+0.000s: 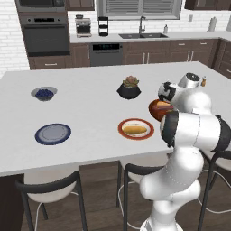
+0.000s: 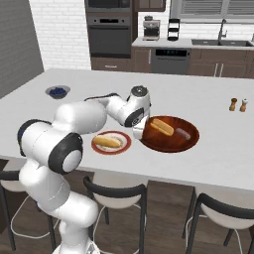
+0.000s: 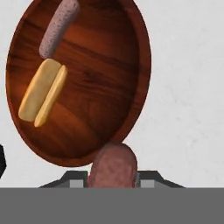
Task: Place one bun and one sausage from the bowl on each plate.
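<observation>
- While the pincer point(image 3: 113, 181) hangs above the near rim of the bowl point(image 3: 140, 57), its jaws are drawn in tight on a sausage point(image 3: 113, 168), whose rounded pinkish-brown end fills the gap between them in the hand view.
- In the right base view the pincer point(image 2: 140, 130) sits at the bowl's left edge, on the side that faces the red-rimmed plate point(image 2: 124, 146).
- Inside the bowl lie one bun point(image 3: 43, 96) and a second sausage point(image 3: 59, 27), end to end and nearly touching, the sausage on the half of the bowl away from the held one.
- Just beside the bowl, the red-rimmed plate already carries a bun point(image 2: 107, 142) and no sausage can be seen on it.
- Well apart from the bowl, past the red-rimmed plate, the blue-rimmed plate point(image 1: 53, 134) lies bare on the worktop point(image 1: 90, 113).
- The step in hand looks like the carrying of a sausage out of the bowl to a plate; the red-rimmed plate, nearest and lacking one, seems the likely goal.
- The next move would call for a short sideways swing from the bowl to over that plate, a descent beside the bun and not onto it, then release low enough that the round sausage does not roll off.
- After that, the bowl's remaining bun and sausage would be left for the blue-rimmed plate.
</observation>
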You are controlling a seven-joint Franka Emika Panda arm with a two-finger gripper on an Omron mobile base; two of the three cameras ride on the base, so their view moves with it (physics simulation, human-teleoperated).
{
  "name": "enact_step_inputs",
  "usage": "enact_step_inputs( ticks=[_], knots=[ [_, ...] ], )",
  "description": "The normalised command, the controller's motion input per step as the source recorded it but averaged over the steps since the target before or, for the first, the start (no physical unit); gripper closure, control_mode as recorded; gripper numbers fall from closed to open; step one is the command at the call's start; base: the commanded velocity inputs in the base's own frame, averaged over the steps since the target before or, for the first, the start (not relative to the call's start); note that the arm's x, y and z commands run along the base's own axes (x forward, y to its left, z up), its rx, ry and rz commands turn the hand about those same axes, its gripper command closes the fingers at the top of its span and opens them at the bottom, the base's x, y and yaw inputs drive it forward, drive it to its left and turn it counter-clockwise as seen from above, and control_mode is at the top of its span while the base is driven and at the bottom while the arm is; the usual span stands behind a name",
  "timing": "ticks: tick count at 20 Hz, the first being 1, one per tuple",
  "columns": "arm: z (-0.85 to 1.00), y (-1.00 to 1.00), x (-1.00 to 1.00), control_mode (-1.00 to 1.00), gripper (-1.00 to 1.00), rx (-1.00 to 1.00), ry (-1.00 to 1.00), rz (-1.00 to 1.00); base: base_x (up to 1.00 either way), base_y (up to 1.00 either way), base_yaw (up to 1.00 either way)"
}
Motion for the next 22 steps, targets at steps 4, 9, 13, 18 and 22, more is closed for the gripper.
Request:
enact_step_inputs(
  ticks=[4,9,13,18,22],
  knots=[
    [0.17,1.0,0.06,-1.0,1.0,-0.13,0.07,-0.09,0.0,0.0,0.0],
    [-0.01,0.89,0.21,-1.0,1.0,-0.07,0.16,-0.11,0.0,0.0,0.0],
    [-0.21,0.58,0.34,-1.0,1.0,-0.01,0.11,-0.13,0.0,0.0,0.0],
    [-0.53,0.02,0.26,-1.0,1.0,0.0,0.02,-0.17,0.0,0.0,0.0],
    [-0.58,0.0,0.18,-1.0,1.0,0.0,0.0,-0.2,0.0,0.0,0.0]
  ],
)
